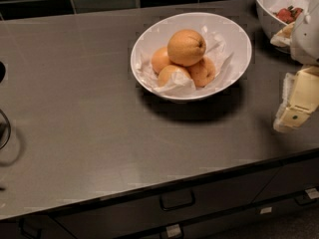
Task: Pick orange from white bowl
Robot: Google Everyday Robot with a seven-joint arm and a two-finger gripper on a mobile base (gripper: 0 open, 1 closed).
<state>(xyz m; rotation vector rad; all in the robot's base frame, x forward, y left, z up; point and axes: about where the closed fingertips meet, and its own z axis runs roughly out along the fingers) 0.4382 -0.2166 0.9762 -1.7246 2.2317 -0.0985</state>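
Note:
The orange (pixel 186 47) is the largest yellow-orange fruit, resting on top of three smaller, deeper-orange fruits in the white bowl (pixel 237 39), which is lined with crumpled white paper. The bowl stands on the grey counter toward the back centre. My gripper (pixel 295 108) is at the right edge of the view, to the right of the bowl and lower in the frame, apart from it and holding nothing that I can see.
A second white bowl with red food (pixel 281 11) stands at the back right, just behind my arm. Dark tiles run along the back wall. The counter's front edge has drawers with handles (pixel 177 200) below it. A dark curved object (pixel 4 128) sits at the left edge.

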